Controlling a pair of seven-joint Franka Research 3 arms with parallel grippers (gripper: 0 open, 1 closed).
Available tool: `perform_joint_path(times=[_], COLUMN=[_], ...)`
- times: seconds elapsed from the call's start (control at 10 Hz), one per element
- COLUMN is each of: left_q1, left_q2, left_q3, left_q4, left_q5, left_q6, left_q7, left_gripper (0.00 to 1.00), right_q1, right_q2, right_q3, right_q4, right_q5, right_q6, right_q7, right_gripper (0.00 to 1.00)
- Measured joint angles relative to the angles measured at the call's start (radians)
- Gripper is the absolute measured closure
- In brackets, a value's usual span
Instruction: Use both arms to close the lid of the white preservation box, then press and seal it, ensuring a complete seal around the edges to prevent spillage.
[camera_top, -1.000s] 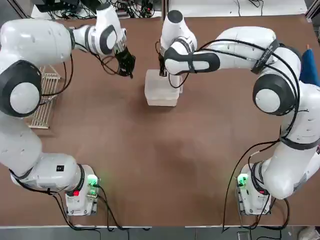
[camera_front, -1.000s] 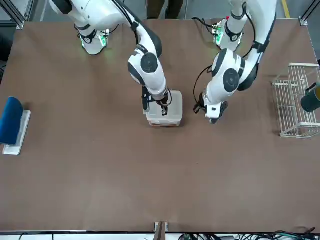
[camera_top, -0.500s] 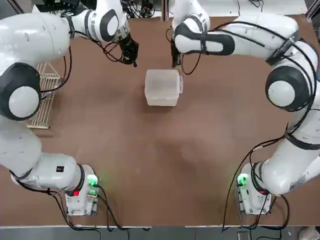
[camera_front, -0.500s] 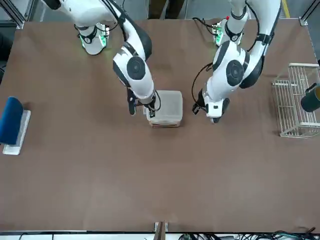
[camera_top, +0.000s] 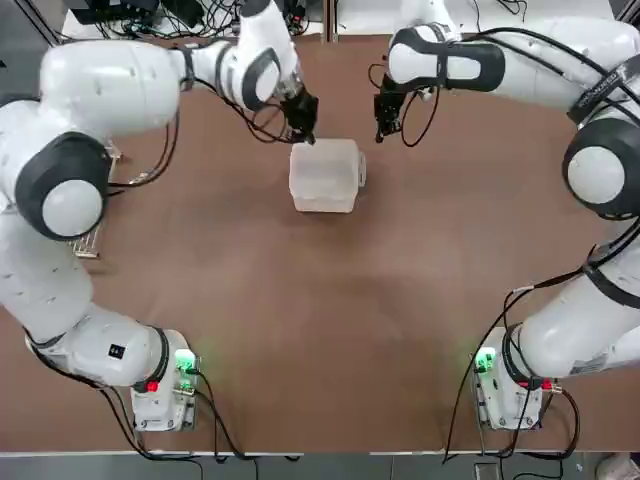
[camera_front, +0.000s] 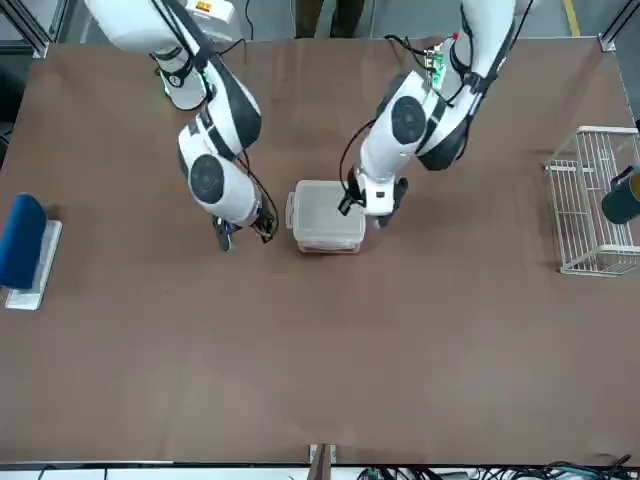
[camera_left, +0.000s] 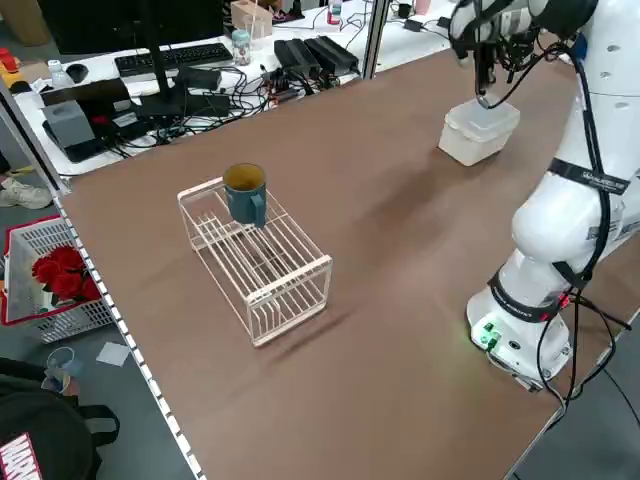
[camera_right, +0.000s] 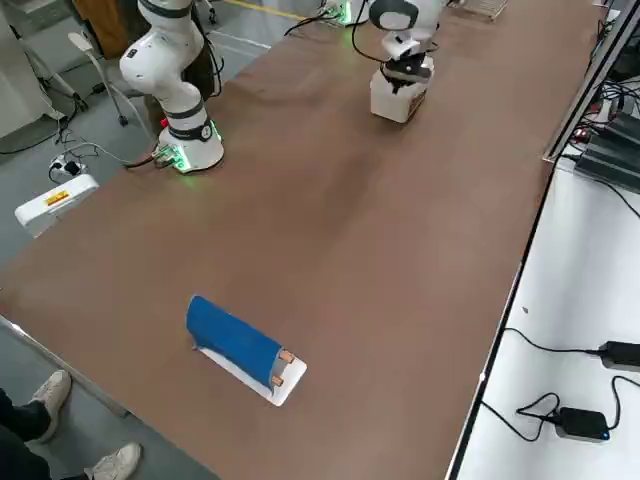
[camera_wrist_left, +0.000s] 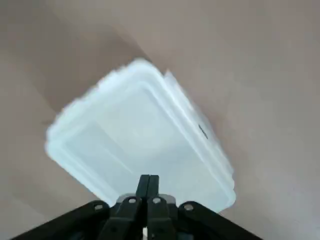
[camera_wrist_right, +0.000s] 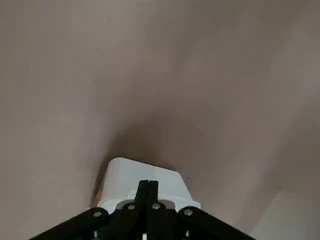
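Observation:
The white preservation box (camera_top: 323, 176) stands in the far middle of the table with its translucent lid (camera_wrist_left: 140, 135) lying flat on it. A small latch tab (camera_top: 362, 176) sticks out on its right edge. Shut and holding nothing, my left gripper (camera_top: 304, 128) hangs just over the box's far left corner; it also shows as the right gripper from the front. My right gripper (camera_top: 383, 126) is shut too, with nothing in it, apart from the box past its far right corner. The right wrist view shows its shut fingertips (camera_wrist_right: 147, 189) over a white corner.
A white wire rack (camera_left: 262, 255) with a teal mug (camera_left: 245, 192) on top stands at the table's left side. A blue-topped tray (camera_front: 25, 250) lies near the right edge. Monitors, cables and a keyboard sit beyond the far edge.
My right gripper has lifted off the box and swung out to its right. My left gripper has moved right, from well left of the box to its far left corner.

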Motion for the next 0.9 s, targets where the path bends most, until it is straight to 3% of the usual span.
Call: perform_joint_path(times=[0.2,0.4,0.9], left_q1=[-0.048,-0.071,-0.125], left_q2=[0.070,0.126,0.182], left_q3=[0.001,0.001,0.017], left_q4=[0.040,0.098,0.148], left_q5=[0.067,0.105,0.118], left_q6=[0.042,0.044,0.066], left_q7=[-0.081,-0.130,-0.177], left_gripper=[0.99,0.99,0.99], right_q1=[-0.005,-0.003,0.047], right_q2=[-0.001,0.000,0.000], right_q3=[-0.070,-0.080,-0.073], right_q4=[-0.062,-0.120,-0.197], right_q5=[0.229,0.353,0.463], right_q6=[0.034,0.102,0.198], right_q7=[-0.193,-0.270,-0.324], right_gripper=[0.99,0.99,0.99])
